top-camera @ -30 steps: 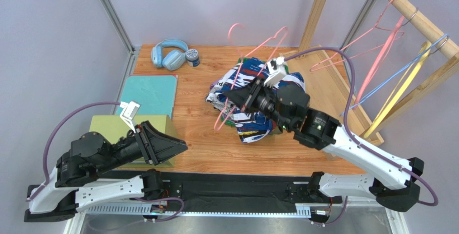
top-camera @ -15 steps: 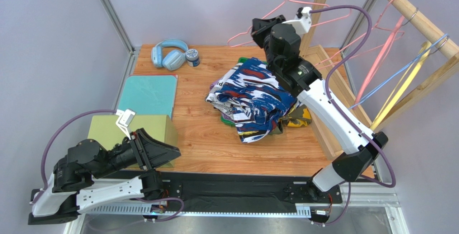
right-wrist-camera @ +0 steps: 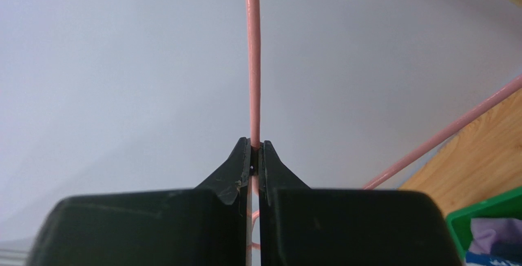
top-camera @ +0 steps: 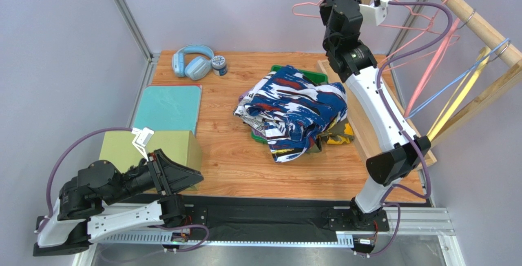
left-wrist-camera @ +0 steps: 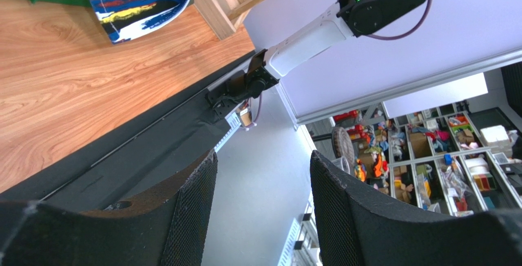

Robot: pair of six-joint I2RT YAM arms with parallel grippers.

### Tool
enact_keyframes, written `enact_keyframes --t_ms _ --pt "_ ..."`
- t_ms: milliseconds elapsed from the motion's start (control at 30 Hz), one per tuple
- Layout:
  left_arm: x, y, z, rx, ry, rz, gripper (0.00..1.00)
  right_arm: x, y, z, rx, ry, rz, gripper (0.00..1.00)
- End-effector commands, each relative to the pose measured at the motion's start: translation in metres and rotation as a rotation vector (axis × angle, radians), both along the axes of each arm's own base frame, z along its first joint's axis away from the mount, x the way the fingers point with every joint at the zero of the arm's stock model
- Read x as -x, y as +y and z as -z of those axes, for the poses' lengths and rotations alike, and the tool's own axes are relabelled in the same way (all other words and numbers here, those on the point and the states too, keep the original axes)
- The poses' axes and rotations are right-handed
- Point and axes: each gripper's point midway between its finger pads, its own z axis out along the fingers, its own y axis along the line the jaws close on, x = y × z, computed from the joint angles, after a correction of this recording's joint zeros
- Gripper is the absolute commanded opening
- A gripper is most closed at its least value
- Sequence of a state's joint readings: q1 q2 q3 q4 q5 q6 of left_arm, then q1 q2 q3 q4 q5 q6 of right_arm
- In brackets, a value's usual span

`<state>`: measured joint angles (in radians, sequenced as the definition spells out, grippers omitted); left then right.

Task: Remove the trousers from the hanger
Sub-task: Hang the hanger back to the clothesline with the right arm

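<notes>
**Wooden table (top-camera: 226, 156), trousers (top-camera: 294, 104) in a heap, hanger up in the air**

Pale lilac walls box in the whole setup. Over on the left, the left gripper (left-wrist-camera: 263, 159) hangs low by the near edge, black jaws spread apart with nothing between them. Its wrist view just catches the table edge and a cluttered room beyond.

Just behind it sits an olive-yellow box (top-camera: 153, 143), with a flat teal mat (top-camera: 168, 107) further back. At the far edge, light blue headphones (top-camera: 192, 62) rest beside a small round jar (top-camera: 219, 65).

Mid-table, the trousers lie piled together. The blue-white-red abstract print pair is on top, and a bit of yellow-olive camouflage fabric (top-camera: 338, 132) pokes out at the right side. None of them are on a hanger.

The right gripper (right-wrist-camera: 254, 151) is raised high over the back of the table, jaws pinched tight on a thin pink wire hanger (right-wrist-camera: 252, 64), which is bare.

Far right, a wooden rack (top-camera: 472, 18) carries pink, blue and yellow hangers.
</notes>
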<state>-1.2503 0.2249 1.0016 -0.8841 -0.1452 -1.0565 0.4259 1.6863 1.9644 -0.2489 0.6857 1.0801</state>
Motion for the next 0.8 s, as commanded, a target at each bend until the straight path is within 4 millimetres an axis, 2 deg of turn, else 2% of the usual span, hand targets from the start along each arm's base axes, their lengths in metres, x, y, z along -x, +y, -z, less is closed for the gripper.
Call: enact_keyframes --t_ms 0,33,67,133,200,333,533,700,767 --pt "0.001 0.001 -0.003 0.012 0.007 -0.002 0.63 -0.005 -0.027 -0.04 -0.094 -0.113 0.139 0.0" --pt "0.002 0.002 -0.003 0.015 0.01 0.004 0.63 -0.002 -0.033 -0.053 -0.105 -0.137 0.165 0.0" --pt "0.002 0.002 -0.003 0.016 0.012 0.005 0.63 -0.009 -0.035 -0.047 -0.093 -0.12 0.185 0.0" --pt "0.004 0.003 -0.003 0.021 0.015 0.011 0.63 -0.011 -0.048 -0.058 -0.114 -0.144 0.217 0.0" --pt "0.005 0.004 -0.003 0.027 0.022 0.016 0.63 -0.023 -0.048 -0.049 -0.131 -0.12 0.203 0.0" --pt "0.005 0.007 -0.001 0.036 0.029 0.008 0.63 -0.031 -0.072 -0.052 -0.151 -0.125 0.227 0.0" --pt "0.004 0.006 0.0 0.027 0.033 0.001 0.63 -0.038 -0.096 -0.038 -0.166 -0.089 0.242 0.0" --pt "0.005 0.0 0.001 0.016 0.036 0.017 0.63 -0.042 -0.102 -0.013 -0.193 -0.037 0.242 0.0" --pt "0.005 -0.002 0.001 0.013 0.037 0.021 0.63 -0.038 -0.104 -0.012 -0.218 -0.039 0.234 0.0"
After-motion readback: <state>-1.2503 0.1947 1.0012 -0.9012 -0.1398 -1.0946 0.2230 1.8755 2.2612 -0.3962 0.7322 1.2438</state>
